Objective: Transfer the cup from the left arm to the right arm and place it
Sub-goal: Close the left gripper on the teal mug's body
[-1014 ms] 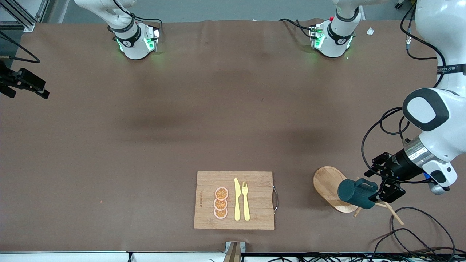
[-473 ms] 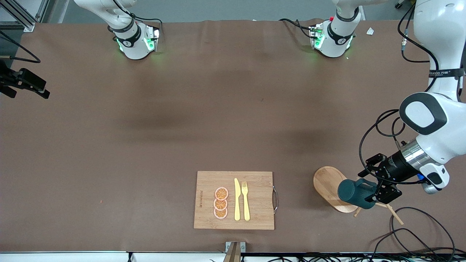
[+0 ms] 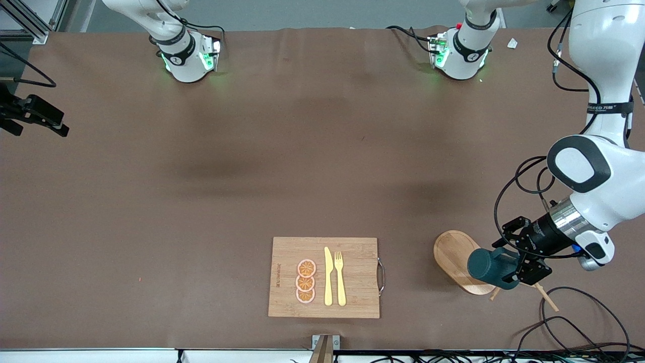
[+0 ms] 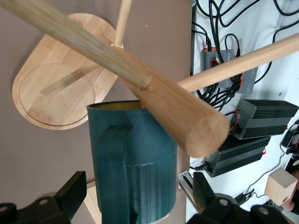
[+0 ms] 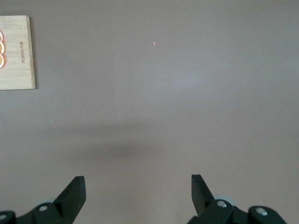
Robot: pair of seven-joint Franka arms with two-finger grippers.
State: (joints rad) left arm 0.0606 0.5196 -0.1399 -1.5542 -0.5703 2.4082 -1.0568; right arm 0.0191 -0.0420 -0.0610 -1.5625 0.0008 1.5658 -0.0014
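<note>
The dark teal ribbed cup (image 3: pixel 490 267) hangs tilted on a peg of a wooden mug rack (image 3: pixel 455 256) near the left arm's end of the table. In the left wrist view the cup (image 4: pixel 140 154) shows its handle and a yellow-brown rim, with the rack's thick peg (image 4: pixel 177 109) over its mouth. My left gripper (image 3: pixel 520 266) is open, its fingers (image 4: pixel 71 193) standing either side of the cup's mouth end with gaps showing. My right gripper (image 5: pixel 138 189) is open and empty over bare table; it shows at the left edge of the front view.
A wooden cutting board (image 3: pixel 358 267) with a yellow knife (image 3: pixel 328 277), a fork (image 3: pixel 340 277) and orange slices (image 3: pixel 306 281) lies near the front edge. Loose cables (image 3: pixel 569 322) lie by the rack. My black right gripper sticks in at the right arm's end.
My left gripper has slid in toward the cup, its fingers now farther along the cup's sides. The cup and rack have not moved.
</note>
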